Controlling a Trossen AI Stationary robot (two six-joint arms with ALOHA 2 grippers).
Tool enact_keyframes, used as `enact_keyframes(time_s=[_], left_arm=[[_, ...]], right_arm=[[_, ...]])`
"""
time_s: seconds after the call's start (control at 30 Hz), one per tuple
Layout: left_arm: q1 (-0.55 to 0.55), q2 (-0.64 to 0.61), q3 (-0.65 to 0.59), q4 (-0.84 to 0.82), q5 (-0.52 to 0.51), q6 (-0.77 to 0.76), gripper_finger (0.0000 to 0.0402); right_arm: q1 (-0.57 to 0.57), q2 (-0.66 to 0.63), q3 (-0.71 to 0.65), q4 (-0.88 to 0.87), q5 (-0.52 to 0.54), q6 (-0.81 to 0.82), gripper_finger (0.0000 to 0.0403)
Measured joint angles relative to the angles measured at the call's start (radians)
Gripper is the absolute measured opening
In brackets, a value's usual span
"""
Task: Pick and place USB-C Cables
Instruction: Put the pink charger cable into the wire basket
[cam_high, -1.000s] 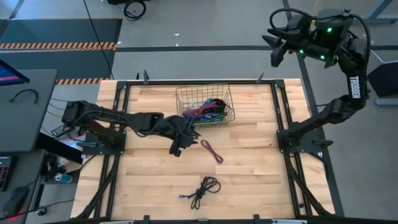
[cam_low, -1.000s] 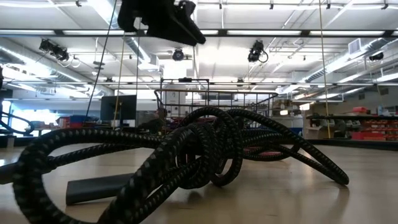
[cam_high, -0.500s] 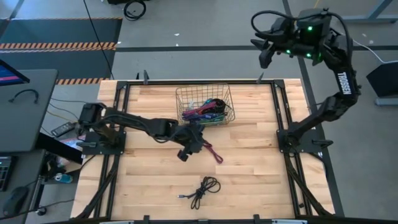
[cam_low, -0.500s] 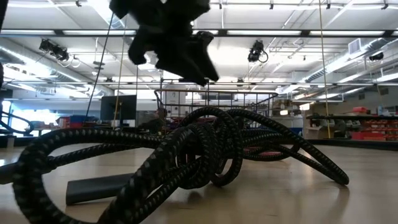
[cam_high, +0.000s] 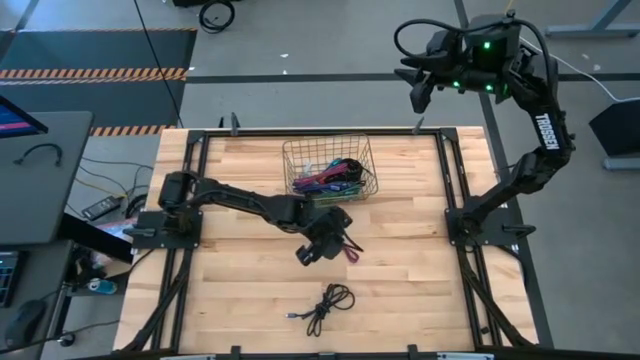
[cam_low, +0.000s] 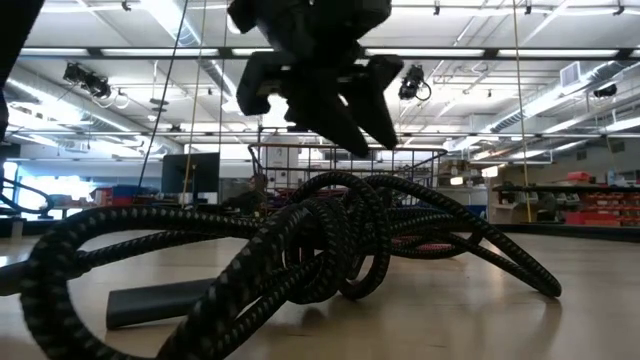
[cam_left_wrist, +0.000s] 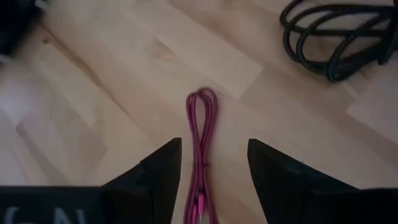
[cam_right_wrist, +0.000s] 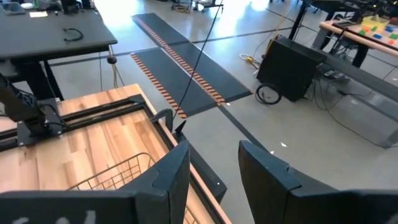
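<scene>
High view: black cable (cam_high: 327, 304) lies near left gripper (cam_high: 330, 240), wire basket (cam_high: 366, 160) beyond.

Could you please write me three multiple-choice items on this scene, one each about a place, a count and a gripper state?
1. Where is the magenta cable?
A. in the wire basket
B. on the table between the left gripper's fingers
C. in the right gripper

2. How many cables lie loose on the table outside the wire basket?
A. two
B. four
C. none

3. The left gripper is:
A. shut on the black cable
B. open
C. out of view

Answers: B, the left wrist view shows it there; A, magenta and the black cable; B, fingers apart.
</scene>
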Motion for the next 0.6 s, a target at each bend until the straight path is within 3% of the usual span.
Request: enact_keyframes(time_s=[0.6], left_arm=[[0.013, 0.160, 0.029, 0.013, -0.012, 0.019, 0.0190]], right_arm=[[0.000, -0.001, 0.000, -0.006, -0.078, 0.003, 0.0143]])
